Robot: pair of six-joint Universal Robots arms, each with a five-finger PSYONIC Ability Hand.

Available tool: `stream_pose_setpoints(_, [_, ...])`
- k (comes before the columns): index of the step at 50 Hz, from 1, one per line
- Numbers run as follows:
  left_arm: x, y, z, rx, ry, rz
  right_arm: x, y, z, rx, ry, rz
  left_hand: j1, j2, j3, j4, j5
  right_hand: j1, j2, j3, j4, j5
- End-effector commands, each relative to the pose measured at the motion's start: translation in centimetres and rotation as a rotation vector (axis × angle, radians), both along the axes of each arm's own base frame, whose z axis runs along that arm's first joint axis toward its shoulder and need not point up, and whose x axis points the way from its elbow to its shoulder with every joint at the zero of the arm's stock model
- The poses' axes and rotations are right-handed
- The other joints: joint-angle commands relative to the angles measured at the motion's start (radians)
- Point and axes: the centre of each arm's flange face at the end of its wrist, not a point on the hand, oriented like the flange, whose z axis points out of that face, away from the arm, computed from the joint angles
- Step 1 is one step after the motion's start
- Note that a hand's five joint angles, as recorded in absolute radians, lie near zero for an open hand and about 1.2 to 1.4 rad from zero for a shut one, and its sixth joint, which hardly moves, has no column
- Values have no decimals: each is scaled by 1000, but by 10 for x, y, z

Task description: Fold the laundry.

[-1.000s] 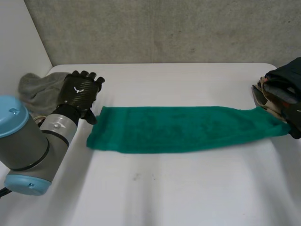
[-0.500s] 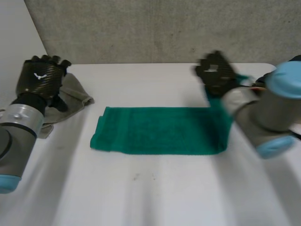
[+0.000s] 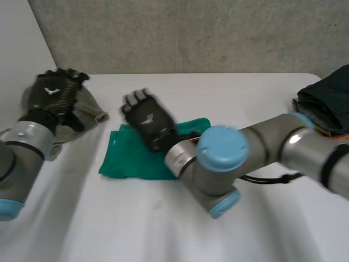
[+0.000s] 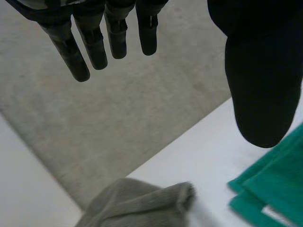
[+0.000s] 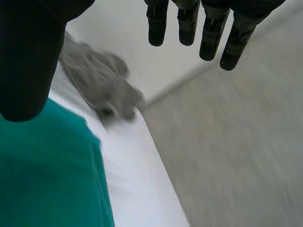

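The folded green towel (image 3: pixel 122 161) lies flat on the white table (image 3: pixel 245 93), its long axis running side to side in front of the robot. The right hand (image 3: pixel 147 117) hovers over the towel's far edge, fingers straight and spread, holding nothing. The left hand (image 3: pixel 52 95) hangs above a grey cloth (image 3: pixel 90 112) just left of the towel, fingers also straight and empty.

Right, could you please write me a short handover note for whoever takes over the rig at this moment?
Left hand: open, empty, above the grey cloth at the table's left side.
Right hand: open, empty, over the green towel.
Done: the green towel lies folded over on itself, with layered edges visible.
Left: the grey cloth is crumpled and unfolded. The dark clothes pile at the right edge looks already folded.
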Motion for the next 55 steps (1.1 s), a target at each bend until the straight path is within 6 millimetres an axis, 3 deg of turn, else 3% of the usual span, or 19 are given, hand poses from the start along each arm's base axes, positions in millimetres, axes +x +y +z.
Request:
stream_pose_setpoints(1, [-60,18,-30,70,-28,-179,-98,-35,20,445,-19,-363,-12,-3,-10,-1,6,-26,-46,-38,-60,-70])
stream_pose_setpoints(8, [-76,24,-44,102,-39,-223,-136,-46,-10,614,76,-485,-9,0,-7,2,9,78,58,66,44,34])
stream_pose_setpoints(15, [-86,30,-38,84,-32,-257,-144,-53,-33,654,108,-518,-6,3,-4,5,12,422,402,409,387,377])
stream_pose_setpoints(18, [-87,32,-36,79,-31,-259,-147,-56,-38,660,115,-536,-6,3,-4,5,12,1162,1142,1150,1128,1118])
stream_pose_setpoints(19, [-87,32,-35,78,-31,-262,-149,-56,-38,659,115,-540,-6,3,-4,5,12,1196,1176,1183,1161,1151])
stream_pose_setpoints(24, [-91,38,-33,73,-30,-277,-176,-62,-42,680,114,-632,-3,5,-2,8,14,1196,1176,1183,1162,1152])
stream_pose_setpoints(27, [-92,38,-29,63,-27,-278,-188,-60,-26,651,80,-650,-3,5,-2,8,14,1196,1176,1183,1162,1152])
stream_pose_setpoints(31, [-92,40,-21,39,-19,-281,-221,-59,-10,628,69,-723,-6,3,-4,5,12,1196,1176,1183,1162,1152])
stream_pose_setpoints(36, [-92,42,-13,21,-11,-285,-264,-60,-14,587,169,-833,-6,3,-4,5,12,1196,1176,1183,1162,1152])
stream_pose_setpoints(39, [-92,43,-12,18,-10,-286,-274,-63,-8,511,228,-859,-6,3,-4,5,12,1196,1176,1183,1162,1152])
stream_pose_setpoints(42, [-93,45,-13,21,-11,-288,-271,-65,8,432,234,-843,-6,3,-4,5,12,1196,1176,1183,1162,1152])
stream_pose_setpoints(44, [-94,45,-12,21,-10,-276,-256,-65,23,349,210,-784,-3,5,-2,8,14,1196,1176,1183,1162,1152])
stream_pose_setpoints(49, [-92,45,-9,15,0,-228,-189,-38,48,194,125,-506,-3,5,-2,8,14,1196,1176,1183,1162,1152])
stream_pose_setpoints(52, [-92,46,-4,2,11,-203,-148,-8,47,134,99,-307,-3,5,-2,8,14,1196,1176,1183,1162,1152])
stream_pose_setpoints(55, [-91,47,-1,-1,16,-185,-120,20,21,153,147,-168,-3,5,-2,8,14,1196,1176,1183,1162,1152])
